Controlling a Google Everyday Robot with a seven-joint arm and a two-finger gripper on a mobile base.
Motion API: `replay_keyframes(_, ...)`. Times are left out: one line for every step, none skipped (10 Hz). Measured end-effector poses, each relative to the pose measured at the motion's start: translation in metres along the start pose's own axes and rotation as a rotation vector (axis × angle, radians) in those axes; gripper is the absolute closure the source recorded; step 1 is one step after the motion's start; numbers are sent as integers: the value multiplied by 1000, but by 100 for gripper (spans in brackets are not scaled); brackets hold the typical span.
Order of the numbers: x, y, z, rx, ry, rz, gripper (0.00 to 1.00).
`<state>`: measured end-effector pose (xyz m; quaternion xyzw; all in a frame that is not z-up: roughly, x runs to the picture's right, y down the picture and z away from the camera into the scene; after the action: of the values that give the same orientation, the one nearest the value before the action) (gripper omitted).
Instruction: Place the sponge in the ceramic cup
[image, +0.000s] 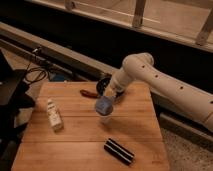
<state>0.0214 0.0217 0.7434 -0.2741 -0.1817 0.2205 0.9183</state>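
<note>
The 1 gripper (108, 101) is hanging directly above the ceramic cup (105, 119), its 2 fingers opening. The sponge is sitting tilted, just over the cup's rim. The cup is standing upright on the wooden table (75, 137). A white bottle (54, 116) is standing well left of the cup; its label is showing no readable writing. A black striped block (119, 151) is lying in front of the cup, a dark bowl (103, 83) behind it.

Below the gripper (109, 98), a light-blue sponge (104, 106) tops the white-grey ceramic cup (105, 120); the block (119, 151) is black with pale stripes.
</note>
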Motion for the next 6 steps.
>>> replay_keyframes(0, 1, 0, 1, 5, -2, 21)
replay_keyframes(0, 2, 0, 5, 8, -3, 20)
replay_keyframes(3, 0, -4, 17, 10, 4, 20)
replay_keyframes(7, -2, -9, 29, 11, 11, 20)
replay_keyframes(10, -5, -15, 48, 11, 19, 20)
replay_keyframes(11, -7, -20, 61, 10, 24, 20)
